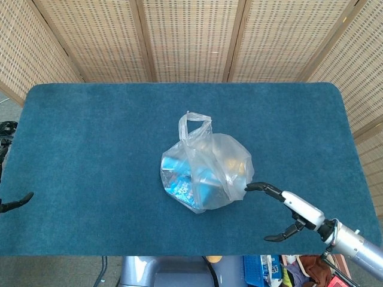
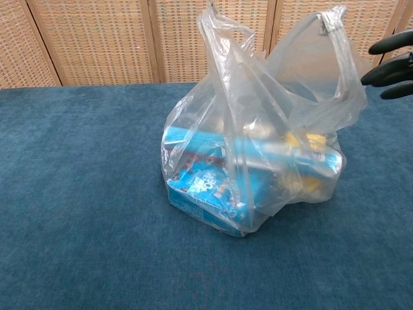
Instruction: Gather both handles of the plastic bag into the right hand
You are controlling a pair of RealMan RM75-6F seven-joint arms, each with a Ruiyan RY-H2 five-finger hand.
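Observation:
The clear plastic bag [image 1: 206, 173] stands in the middle of the blue table with blue packets inside. Its two handles stand upright: in the chest view the left handle [image 2: 216, 39] and the right handle [image 2: 330, 26] rise apart from each other. In the head view one handle loop [image 1: 194, 122] shows at the bag's far side. My right hand [image 1: 293, 208] is open beside the bag's right side, one fingertip [image 1: 249, 187] very near the plastic; its dark fingertips [image 2: 390, 64] show at the chest view's right edge. Of my left hand [image 1: 17, 203] only one outstretched finger shows, holding nothing.
The blue cloth-covered table [image 1: 90, 137] spreads wide on both sides of the bag. Woven wicker screens [image 1: 191, 36] stand behind its far edge. Below the near edge lie clutter and parts of the robot's base [image 1: 263, 269].

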